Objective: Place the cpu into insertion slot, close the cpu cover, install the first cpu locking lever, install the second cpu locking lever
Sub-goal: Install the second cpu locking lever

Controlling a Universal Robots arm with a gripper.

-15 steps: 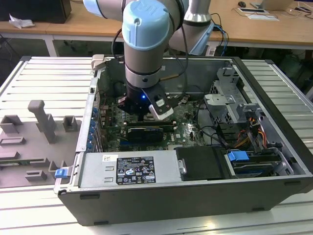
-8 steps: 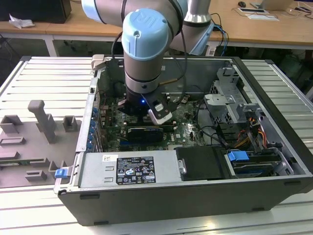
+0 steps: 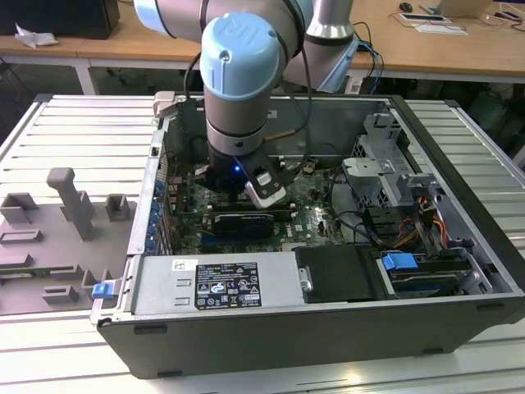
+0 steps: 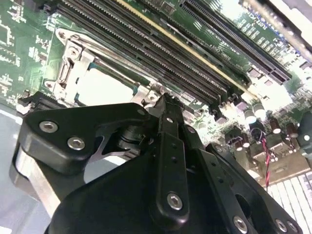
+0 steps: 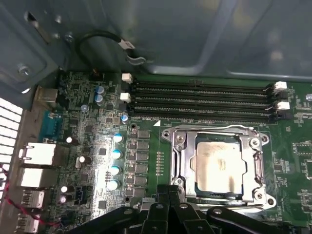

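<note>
A robot arm (image 3: pixel 238 74) is reaching down into an open computer case (image 3: pixel 328 312) lying on its side on a ribbed metal desk (image 3: pixel 74 123), bringing its black pincer (image 5: pixel 170 192) low over the green circuit board (image 5: pixel 92 141) so that its tips are sitting just beside the rim of the insertion slot (image 5: pixel 176 161). The cpu (image 5: pixel 218 163), a flat square chip with a pale, slightly smudged silvery-beige face, is lying flat inside the slot, showing through the large square window of the cpu cover (image 5: pixel 256 165), a thin silvery metal frame that is lying down flat around it. In the first wrist view the pincer's fingers (image 5: pixel 158 207) are sitting pressed close together with nothing between them; the pincer looks closed and empty. That narrow point would suit pushing on something thin at the socket's edge, though whether it is touching any lever cannot be told.

Beside the socket, four long, narrow black memory slots (image 5: pixel 200 100) with white end clips are running in parallel, and a row of small silver-topped cylinders (image 5: pixel 116 161) is standing on the board's other side. In the second wrist view the pincer's matte black linkage (image 4: pixel 168 161), studded with bright screws, is hanging over the same socket. Grey moulded holders (image 3: pixel 70 205) are standing on the desk toward the exterior view's left.
</note>
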